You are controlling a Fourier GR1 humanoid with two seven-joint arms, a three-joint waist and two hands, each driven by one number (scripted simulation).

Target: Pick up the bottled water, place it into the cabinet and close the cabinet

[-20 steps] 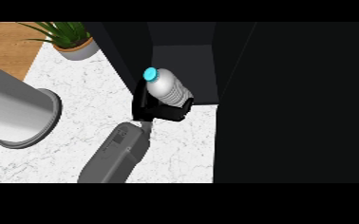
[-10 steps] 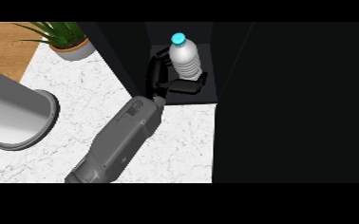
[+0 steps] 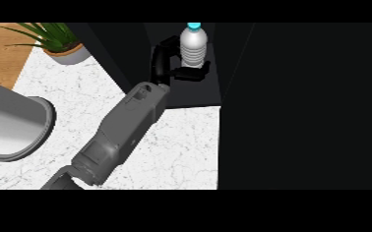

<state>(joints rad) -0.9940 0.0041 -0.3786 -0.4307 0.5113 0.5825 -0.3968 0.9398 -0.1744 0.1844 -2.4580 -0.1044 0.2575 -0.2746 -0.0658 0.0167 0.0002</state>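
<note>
The water bottle (image 3: 195, 46), clear and ribbed with a cyan cap, stands upright inside the dark cabinet opening (image 3: 185, 96). My left hand (image 3: 161, 65) has reached into the opening from the lower left. It is shut on the bottle, with fingers curled round its left side and the thumb (image 3: 195, 73) across its lower front. The grey forearm (image 3: 120, 132) runs diagonally over the white marble counter (image 3: 181, 147). A wide black cabinet panel (image 3: 305, 103) fills the right side of the view. The right hand does not show.
A large grey round vessel (image 3: 22, 128) sits on the counter at the left edge. A potted plant (image 3: 62, 46) stands at the back left, beside a strip of wooden surface (image 3: 9, 54).
The left hand has carried the bottle away from me and rightward, from the cabinet's front edge to deeper inside the opening. The forearm has stretched out after it.
</note>
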